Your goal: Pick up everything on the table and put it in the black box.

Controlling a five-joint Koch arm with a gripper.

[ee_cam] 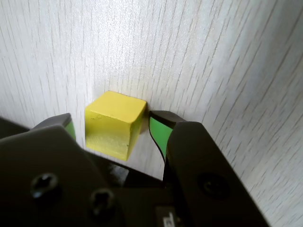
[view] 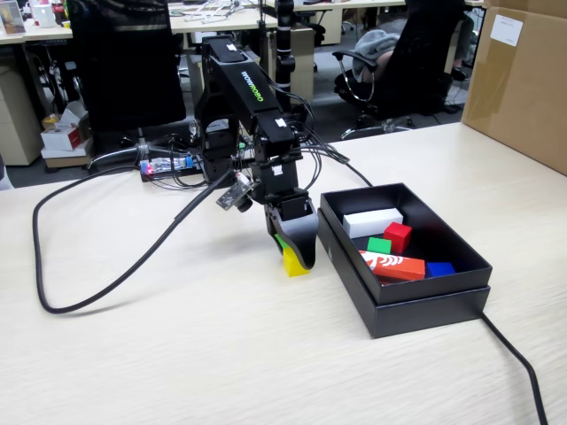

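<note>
The yellow cube [ee_cam: 113,123] sits on the beige table [ee_cam: 227,56] between my gripper's [ee_cam: 112,124] green-padded jaws. The jaws stand open on either side of it, with small gaps to the cube. In the fixed view the gripper [view: 292,257] is down at the table just left of the black box [view: 425,305], with the yellow cube [view: 292,263] at its tip. The green cube [view: 379,245] and the red cube [view: 398,235] lie inside the box.
The box also holds a white oblong block [view: 372,221], a red-orange printed block [view: 392,265] and a blue piece [view: 439,268]. A black cable [view: 106,283] loops across the table at left. A brown carton [view: 518,80] stands at the far right.
</note>
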